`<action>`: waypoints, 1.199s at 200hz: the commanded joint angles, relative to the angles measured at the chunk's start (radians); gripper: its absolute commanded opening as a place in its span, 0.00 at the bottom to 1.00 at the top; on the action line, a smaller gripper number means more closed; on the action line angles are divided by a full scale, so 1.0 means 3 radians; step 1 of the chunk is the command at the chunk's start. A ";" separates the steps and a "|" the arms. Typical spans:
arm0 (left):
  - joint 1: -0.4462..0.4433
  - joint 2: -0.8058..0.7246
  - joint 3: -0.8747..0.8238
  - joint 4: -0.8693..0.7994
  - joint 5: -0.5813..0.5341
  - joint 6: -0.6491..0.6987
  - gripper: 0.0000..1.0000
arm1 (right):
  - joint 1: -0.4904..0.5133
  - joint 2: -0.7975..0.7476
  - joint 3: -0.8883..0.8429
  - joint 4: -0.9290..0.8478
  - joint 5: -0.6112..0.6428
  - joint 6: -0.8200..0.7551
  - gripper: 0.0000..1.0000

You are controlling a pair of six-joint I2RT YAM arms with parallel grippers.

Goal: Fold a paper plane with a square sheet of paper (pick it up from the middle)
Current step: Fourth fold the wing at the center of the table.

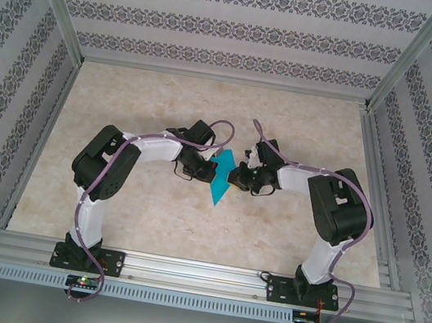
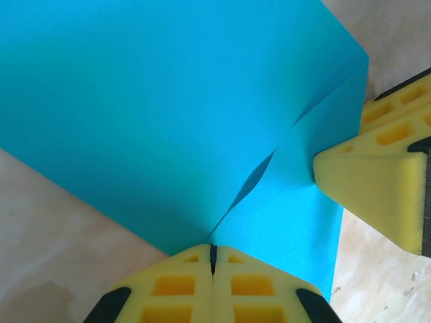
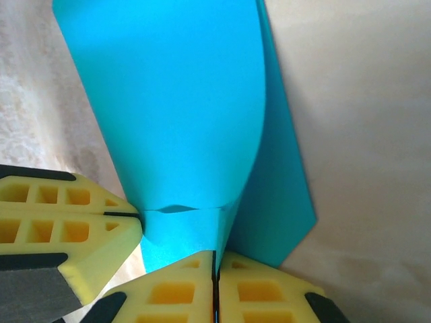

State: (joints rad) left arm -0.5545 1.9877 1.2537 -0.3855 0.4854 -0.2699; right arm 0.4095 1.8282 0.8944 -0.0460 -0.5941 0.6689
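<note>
The teal-blue square sheet of paper (image 1: 217,183) is folded into a narrow shape with its tip pointing toward the arms, held at the table's middle between both grippers. My left gripper (image 1: 207,172) is shut on the paper's left side. In the left wrist view its jaws (image 2: 213,250) meet where a crease of the paper (image 2: 168,121) ends. My right gripper (image 1: 232,176) is shut on the right side, and its jaws (image 3: 214,259) pinch an upright curled flap of the paper (image 3: 175,101). Each wrist view also shows the other gripper's yellow fingers (image 2: 370,182) (image 3: 74,229) at the paper's edge.
The beige marbled tabletop (image 1: 127,97) lies bare around the paper. Patterned walls (image 1: 222,26) and aluminium frame posts (image 1: 55,6) enclose it on three sides. A metal rail (image 1: 197,274) runs along the near edge by the arm bases.
</note>
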 commanded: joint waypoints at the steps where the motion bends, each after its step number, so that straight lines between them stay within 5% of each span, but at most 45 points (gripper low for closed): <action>1: 0.0022 0.0053 -0.0142 -0.0301 -0.0136 -0.0053 0.01 | 0.0073 -0.0003 0.0124 -0.0224 0.0196 -0.0159 0.07; 178: 0.0074 0.0134 -0.0246 -0.0249 -0.0151 -0.0018 0.00 | 0.0312 -0.0303 0.0340 -0.0861 0.0806 -0.0290 0.07; 240: 0.0073 0.0150 -0.0226 -0.0242 -0.0124 -0.0031 0.00 | 0.0362 -0.0294 0.0379 -0.0873 0.0835 -0.0325 0.17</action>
State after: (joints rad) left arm -0.5411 1.9850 1.2331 -0.3595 0.5159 -0.2733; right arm 0.5022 1.7607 0.9951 -0.2821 -0.3740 0.5934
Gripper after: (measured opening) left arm 0.065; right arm 0.138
